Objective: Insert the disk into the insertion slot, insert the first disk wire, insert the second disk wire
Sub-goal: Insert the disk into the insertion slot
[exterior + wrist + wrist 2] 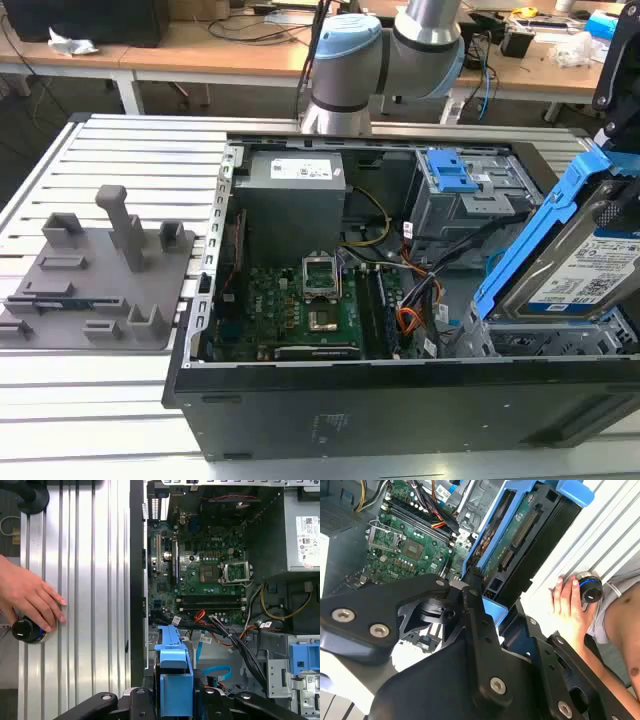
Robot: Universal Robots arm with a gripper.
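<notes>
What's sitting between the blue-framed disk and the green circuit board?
In the first wrist view, black cables and red-orange wires cross between the disk and circuit board.

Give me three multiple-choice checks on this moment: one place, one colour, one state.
1. Where is the disk relative to the case?
A. seated flat, low inside it
B. tilted above its end at the exterior view's right
C. outside it, at the exterior view's left

2. What colour is the caddy framing the disk?
A. blue
B. red
C. grey

3. What state is the gripper in?
A. open, empty
B. shut on a cable
C. shut on the disk

Answers:
1 B: in the exterior view the disk leans up over the case's edge, not lying flat.
2 A: a bright blue frame rims the silver drive.
3 C: in the second wrist view the fingers clamp the caddy's edge.
</notes>
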